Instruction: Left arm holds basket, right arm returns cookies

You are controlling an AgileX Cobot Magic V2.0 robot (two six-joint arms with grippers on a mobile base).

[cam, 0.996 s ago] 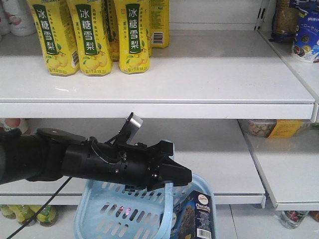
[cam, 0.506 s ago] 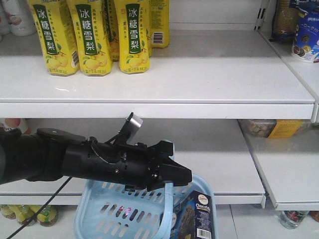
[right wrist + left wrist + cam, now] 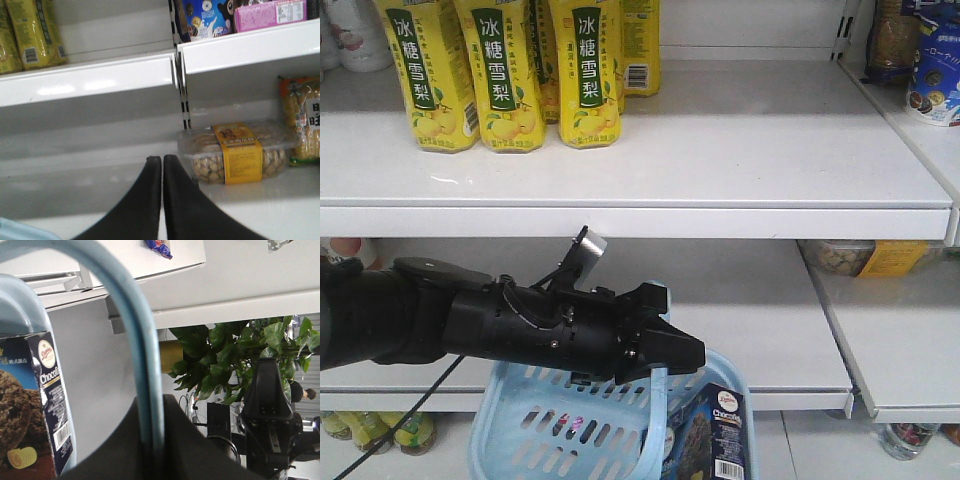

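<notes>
Left arm (image 3: 510, 325) reaches in from the left of the front view, across the lower shelf (image 3: 775, 345); a little grey tab (image 3: 588, 247) sticks up off it and thin cables run along the body. The left fingers (image 3: 676, 352) are clamped round the pale blue handle (image 3: 656, 425) of the basket (image 3: 545, 425), so the basket hangs right under the arm. In the left wrist view the handle (image 3: 131, 335) loops up and over, then drops into the dark slot between the fingers.

The cookies (image 3: 717, 437) are in the basket, standing upright at its right end, tight against the wall; barcode is at the lower corner of the box, white lettering near the top. The left wrist view shows the box (image 3: 31, 402) with the chocolate cookie picture, just beside the handle.

The right fingers (image 3: 148, 200) are pressed together with nothing between them; they point at a lower shelf where a clear tub with a yellow label (image 3: 235, 159) sits off to the right.

Yellow drink cartons stand in a row at the left of the upper shelf (image 3: 740, 150).
</notes>
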